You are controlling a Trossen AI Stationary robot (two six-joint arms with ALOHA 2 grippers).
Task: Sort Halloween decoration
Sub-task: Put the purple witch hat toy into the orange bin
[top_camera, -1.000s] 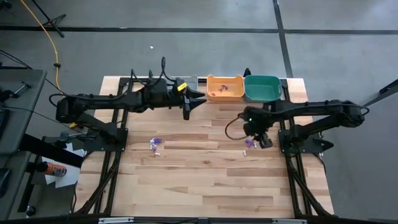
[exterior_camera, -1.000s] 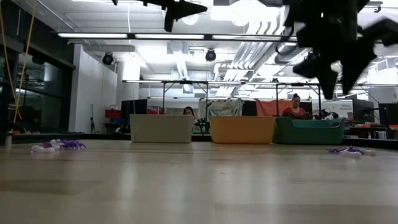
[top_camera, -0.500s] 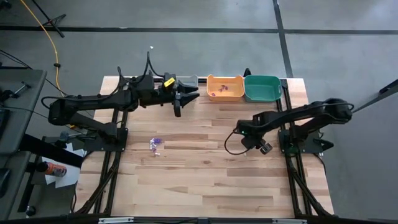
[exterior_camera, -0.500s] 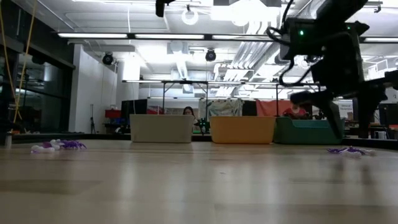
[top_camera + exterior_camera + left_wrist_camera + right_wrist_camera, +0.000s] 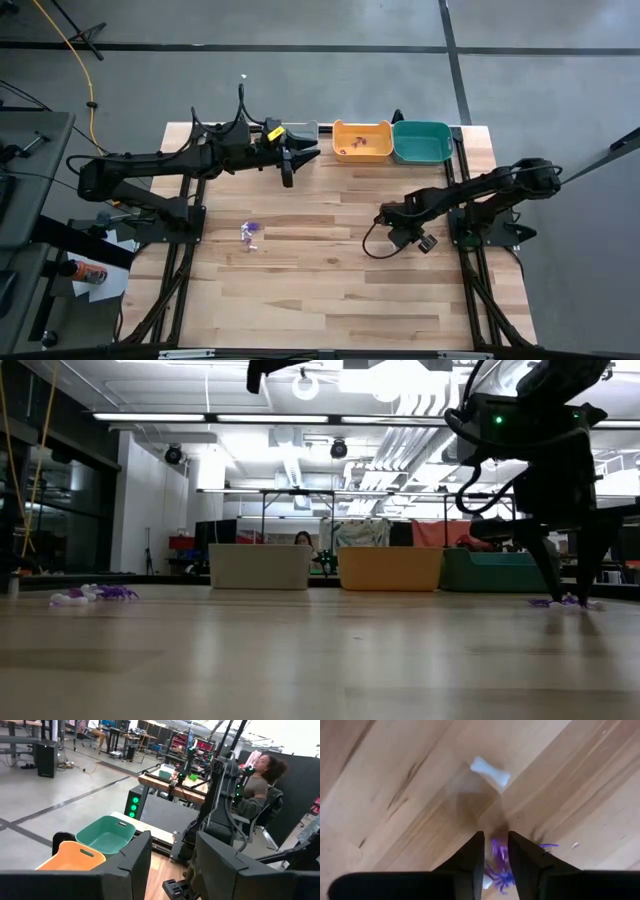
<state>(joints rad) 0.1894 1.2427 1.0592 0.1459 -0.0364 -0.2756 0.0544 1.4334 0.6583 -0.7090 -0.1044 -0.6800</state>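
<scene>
Pale butcher-block tabletop (image 5: pixel 330 290) lay under my right gripper (image 5: pixel 495 851), which had dropped from above and narrowed its fingers around a tiny purple plastic spider trinket (image 5: pixel 501 865), white bone charm (image 5: pixel 490 771) just ahead, so I judged the pick nearly made, while my left gripper (image 5: pixel 287 177) waited half-open beside the orange plastic bin (image 5: pixel 362 141).

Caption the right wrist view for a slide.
Right pincer closing around a purple spider trinket on the wooden table, white bone beyond.
</scene>
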